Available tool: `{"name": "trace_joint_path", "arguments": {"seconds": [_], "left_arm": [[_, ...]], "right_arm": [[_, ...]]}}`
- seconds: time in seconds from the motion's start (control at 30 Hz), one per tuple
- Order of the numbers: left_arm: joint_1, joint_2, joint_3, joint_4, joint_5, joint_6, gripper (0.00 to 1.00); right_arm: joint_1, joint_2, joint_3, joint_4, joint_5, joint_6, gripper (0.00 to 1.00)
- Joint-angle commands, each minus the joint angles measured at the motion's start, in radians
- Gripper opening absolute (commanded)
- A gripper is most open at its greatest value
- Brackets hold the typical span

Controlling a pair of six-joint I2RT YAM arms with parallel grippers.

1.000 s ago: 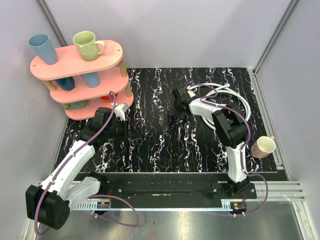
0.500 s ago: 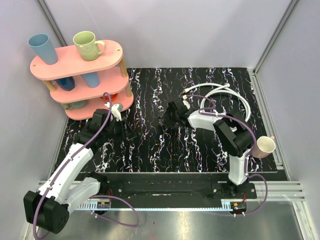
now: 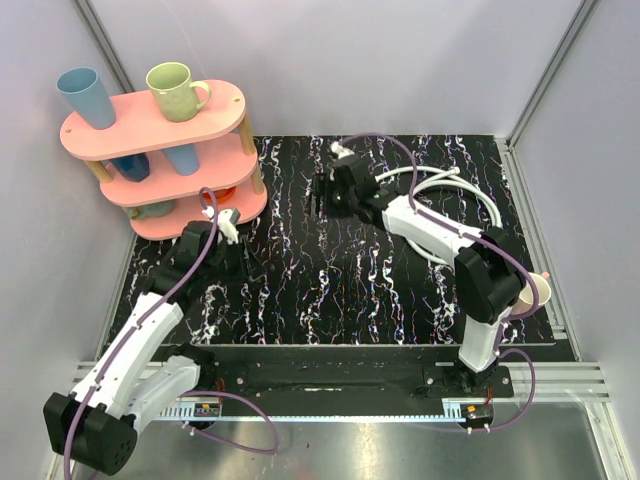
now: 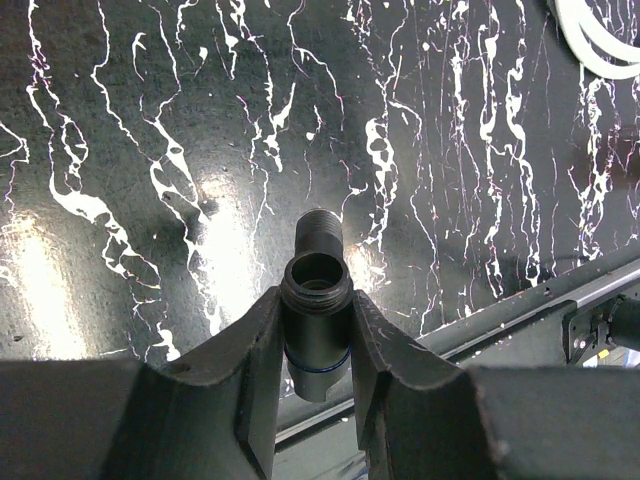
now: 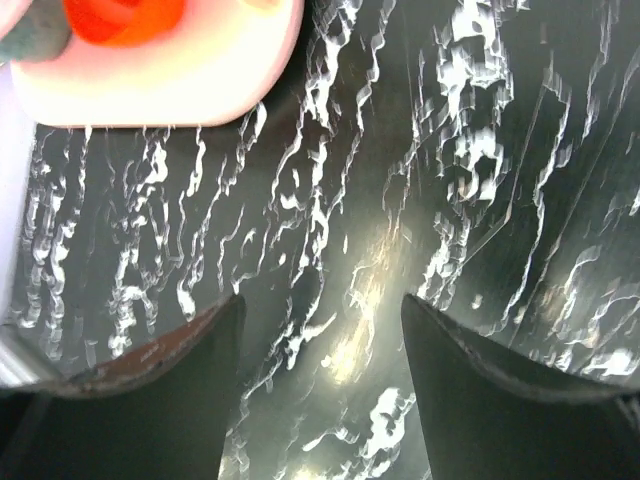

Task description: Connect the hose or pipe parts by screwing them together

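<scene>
As left claw (image 4: 316,298) grips it, pipe fitting (image 4: 317,340), long axis along jaws

A pink three-tier shelf (image 3: 130,127) is standing on a black, white-veined tabletop (image 3: 330,285). A blue cup (image 3: 82,95) and a green mug (image 3: 175,90) are sitting on its top tier. Two more blue cups (image 3: 182,158) are sitting on its middle tier, and something orange (image 3: 215,194) on its bottom tier. Well to the right of the shelf, a pink mug (image 3: 527,293) is resting at the tabletop's edge.
</scene>
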Motion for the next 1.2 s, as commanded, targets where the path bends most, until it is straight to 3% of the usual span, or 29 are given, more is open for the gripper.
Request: {"name": "trace_joint_path", "arguments": {"seconds": [0.0, 0.07, 0.27, 0.47, 0.57, 0.67, 1.0, 1.17], "left_arm": [[0.0, -0.05, 0.042, 0.031, -0.019, 0.013, 0.0], [0.0, -0.059, 0.039, 0.029, -0.019, 0.013, 0.0], [0.0, -0.09, 0.033, 0.031, -0.033, 0.01, 0.0], [-0.001, -0.117, 0.029, 0.036, -0.047, 0.007, 0.0], [-0.001, -0.128, 0.026, 0.037, -0.053, 0.006, 0.0], [-0.001, -0.133, 0.024, 0.039, -0.056, 0.006, 0.0], [-0.001, -0.132, 0.023, 0.042, -0.056, 0.004, 0.0], [-0.003, -0.128, 0.021, 0.042, -0.047, 0.004, 0.0]], "right_arm": [[-0.01, 0.078, 0.21, -0.169, -0.093, -0.476, 0.72], [-0.011, 0.113, 0.254, -0.181, -0.135, -0.652, 0.72], [-0.017, 0.16, 0.265, -0.12, -0.249, -0.955, 0.73], [-0.068, 0.231, 0.34, -0.279, -0.409, -1.194, 0.72], [-0.097, 0.26, 0.417, -0.371, -0.582, -1.266, 0.72], [-0.102, 0.247, 0.391, -0.389, -0.647, -1.424, 0.71], [-0.111, 0.276, 0.354, -0.427, -0.62, -1.719, 0.69], [-0.168, 0.36, 0.503, -0.424, -0.462, -1.6, 0.68]]}}
